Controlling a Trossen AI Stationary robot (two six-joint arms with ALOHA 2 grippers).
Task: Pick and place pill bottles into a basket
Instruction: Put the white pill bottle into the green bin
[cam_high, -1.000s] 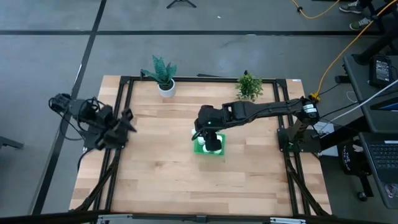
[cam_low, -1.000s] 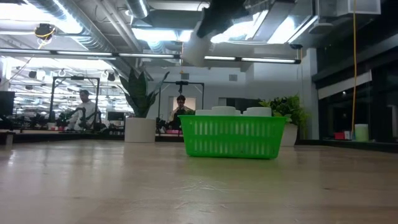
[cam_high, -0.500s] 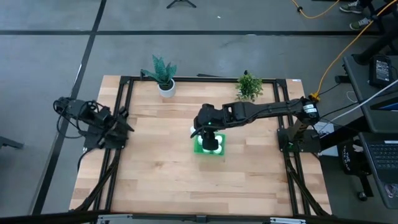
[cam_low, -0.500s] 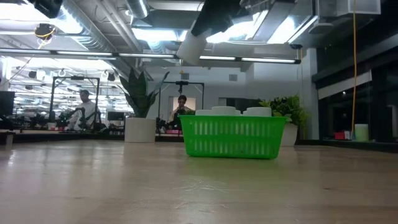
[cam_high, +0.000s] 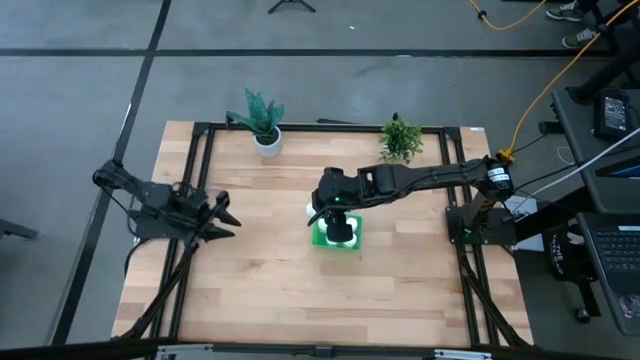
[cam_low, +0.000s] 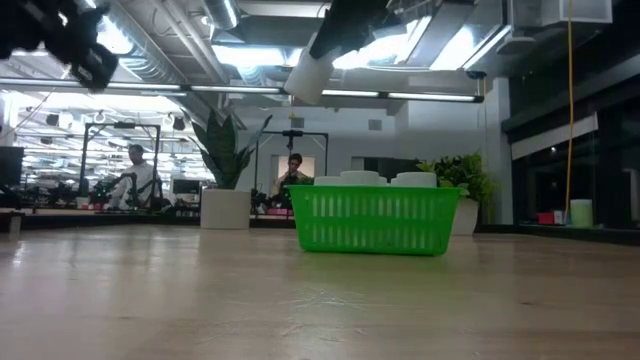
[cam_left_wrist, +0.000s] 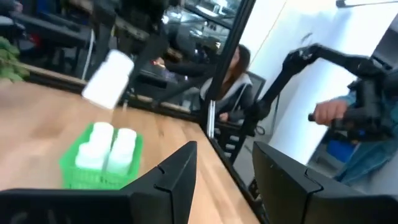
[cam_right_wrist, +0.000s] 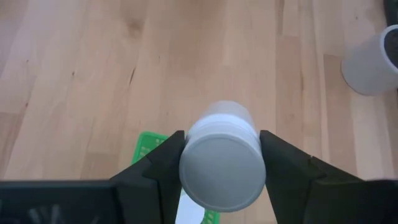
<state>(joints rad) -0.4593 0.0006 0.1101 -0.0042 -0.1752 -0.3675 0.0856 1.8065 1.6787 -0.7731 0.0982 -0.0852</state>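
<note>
The right gripper (cam_right_wrist: 221, 163), jaws pinching a pill bottle (cam_right_wrist: 221, 160), hangs up beside the basket (cam_low: 373, 220); it is holding still. The left gripper (cam_left_wrist: 224, 168), jaws spread, is coming down.

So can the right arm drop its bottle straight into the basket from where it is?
Probably no. The right claw holds a pill bottle up beside the basket, off its back left corner. Nothing lies between them, though bottles already inside leave little room.
</note>
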